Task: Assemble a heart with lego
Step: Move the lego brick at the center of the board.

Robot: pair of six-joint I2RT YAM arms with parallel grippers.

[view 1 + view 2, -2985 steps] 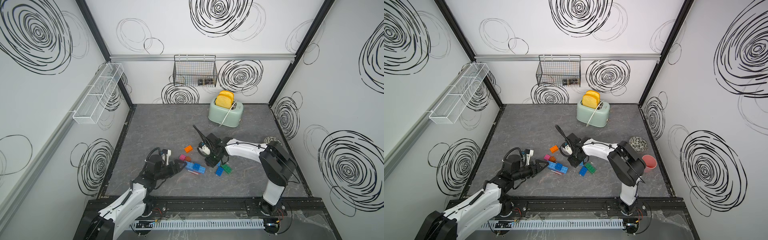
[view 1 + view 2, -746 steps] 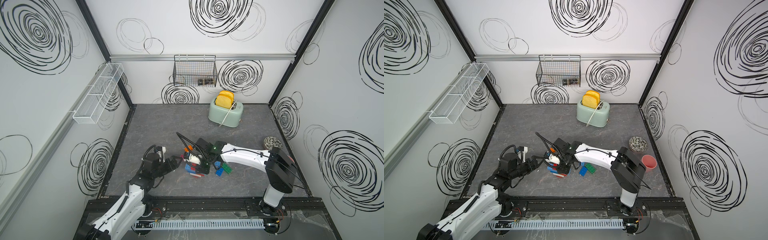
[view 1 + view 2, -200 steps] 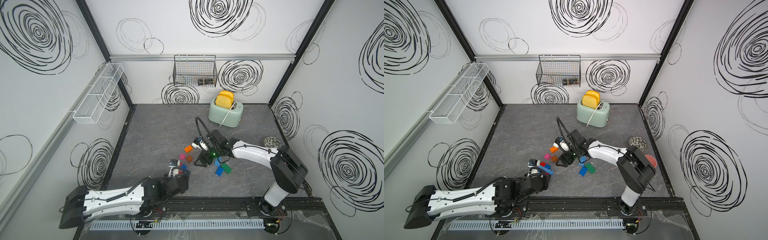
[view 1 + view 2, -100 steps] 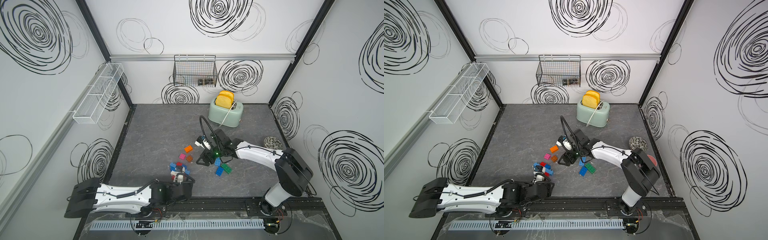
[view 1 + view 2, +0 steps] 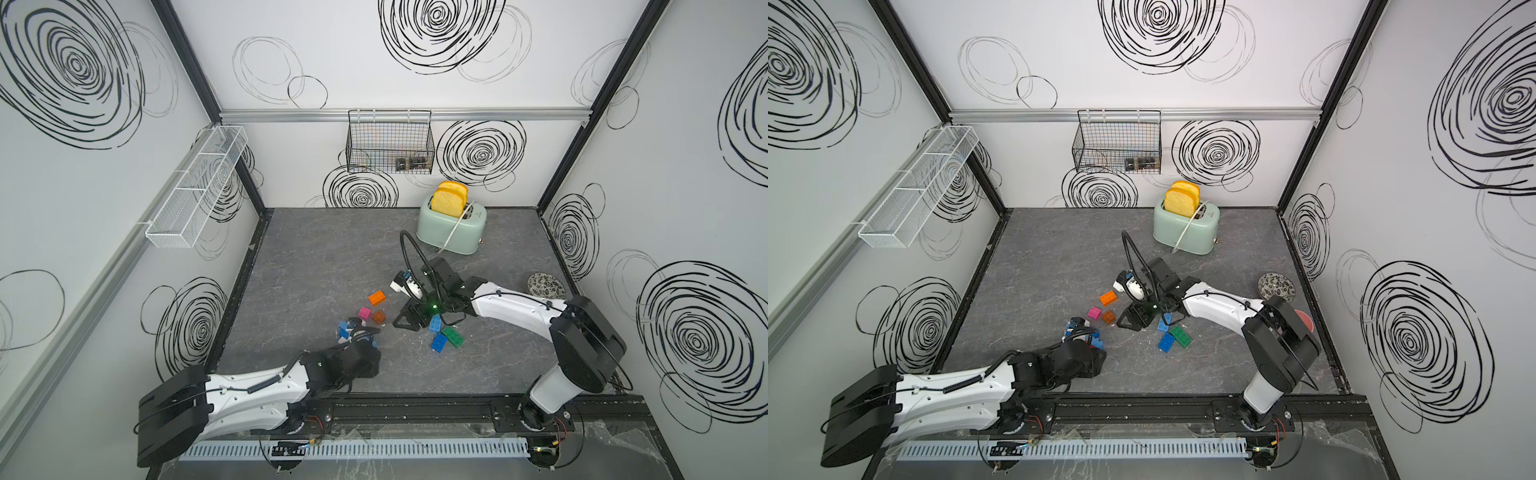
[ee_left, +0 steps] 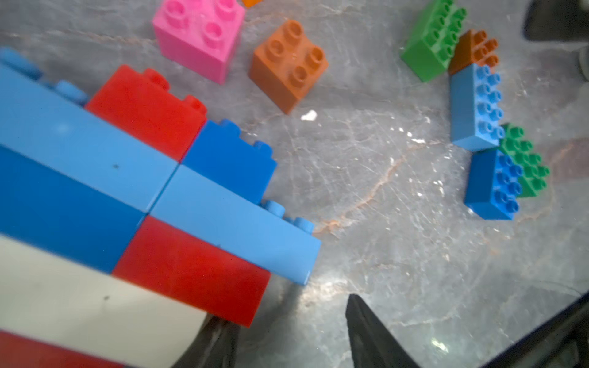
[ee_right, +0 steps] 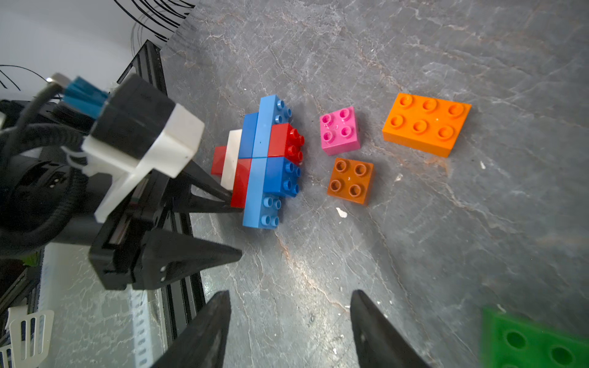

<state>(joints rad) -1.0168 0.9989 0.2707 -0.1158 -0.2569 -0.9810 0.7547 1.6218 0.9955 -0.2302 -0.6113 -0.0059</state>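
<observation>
The built lego piece (image 7: 264,159) of light blue, blue, red and white bricks lies on its side on the grey floor, filling much of the left wrist view (image 6: 159,191). My left gripper (image 7: 236,224) is open. One fingertip (image 7: 228,197) touches the piece's red brick, and only bare floor lies between the jaws (image 6: 287,310). My right gripper (image 7: 290,299) hangs open over bare floor to the right of the piece, also in a top view (image 5: 405,324). Loose pink (image 7: 339,130), brown (image 7: 350,180) and orange (image 7: 425,124) bricks lie beyond the piece.
Light blue (image 5: 435,323), green (image 5: 453,336) and blue (image 5: 439,343) bricks cluster under the right arm. A mint toaster (image 5: 451,226) with toast stands at the back. A patterned dish (image 5: 545,286) sits by the right wall. The black front rail (image 5: 415,409) runs close behind the left arm.
The left arm has sunk low along the front rail and its jaws have narrowed beside the built piece. The right gripper, earlier at the piece, now sits back to its right.
</observation>
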